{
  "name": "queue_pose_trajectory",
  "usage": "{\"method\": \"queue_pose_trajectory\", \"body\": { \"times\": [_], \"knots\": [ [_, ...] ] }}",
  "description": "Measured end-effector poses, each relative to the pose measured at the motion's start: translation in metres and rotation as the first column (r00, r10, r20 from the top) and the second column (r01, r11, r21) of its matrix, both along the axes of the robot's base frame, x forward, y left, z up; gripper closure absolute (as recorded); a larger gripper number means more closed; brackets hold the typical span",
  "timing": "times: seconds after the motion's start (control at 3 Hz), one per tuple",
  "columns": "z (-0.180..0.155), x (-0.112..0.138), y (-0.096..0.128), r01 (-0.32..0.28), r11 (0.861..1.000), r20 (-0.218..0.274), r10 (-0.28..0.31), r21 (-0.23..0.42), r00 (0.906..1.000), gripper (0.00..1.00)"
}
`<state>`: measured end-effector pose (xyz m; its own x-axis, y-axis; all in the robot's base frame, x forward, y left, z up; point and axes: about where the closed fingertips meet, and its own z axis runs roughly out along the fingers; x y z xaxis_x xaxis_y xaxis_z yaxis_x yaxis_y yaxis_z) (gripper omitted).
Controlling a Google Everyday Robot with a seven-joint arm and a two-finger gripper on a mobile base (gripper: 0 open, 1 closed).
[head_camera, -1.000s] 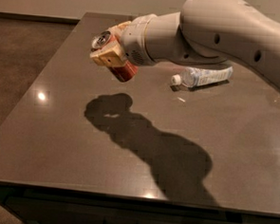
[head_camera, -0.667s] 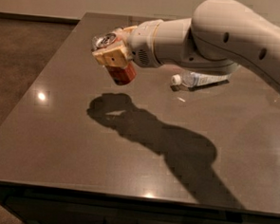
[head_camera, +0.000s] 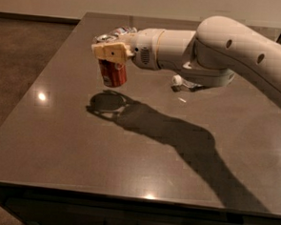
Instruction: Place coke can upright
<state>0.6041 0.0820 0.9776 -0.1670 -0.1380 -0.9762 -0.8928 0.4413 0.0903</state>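
Camera view looks down along a dark table (head_camera: 57, 143) with the arm (head_camera: 239, 53) reaching in from the right. The gripper (head_camera: 112, 48) sits at the arm's far left end, over the back left part of the tabletop. Its tan fingers (head_camera: 113, 51) are clenched on the can (head_camera: 113, 73), grasping it near its upper end. The red body hangs out below the fingers. A silver rim shows just above and behind them. The can stands close to upright, tilted only a little, with its lower end pointing at the tabletop.

Below the fingers the can's base is clear of the surface. A shadow (head_camera: 107, 104) of the can and gripper lies on the table beneath, apart from the base. That shadow runs on to the right and toward the near edge as a long dark band under the arm.

Right of the fingers, past the cream wrist, a bottle (head_camera: 177, 81) lies on its side on the table. Only its white cap end shows, as the arm hides the rest. It is well apart from the can.

Left of the fingers, beyond the table edge, is brown floor (head_camera: 20, 54).
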Motion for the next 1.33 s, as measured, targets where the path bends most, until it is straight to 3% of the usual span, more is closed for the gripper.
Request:
{"method": "queue_pose_trajectory", "body": {
  "times": [0.33,1.33],
  "knots": [
    [-0.009,-0.001,0.004,0.027,0.998,-0.016,-0.026,0.049,0.9995,1.00],
    [-0.040,0.001,0.014,0.126,0.985,0.060,-0.133,0.120,0.9893,1.00]
  ]
}}
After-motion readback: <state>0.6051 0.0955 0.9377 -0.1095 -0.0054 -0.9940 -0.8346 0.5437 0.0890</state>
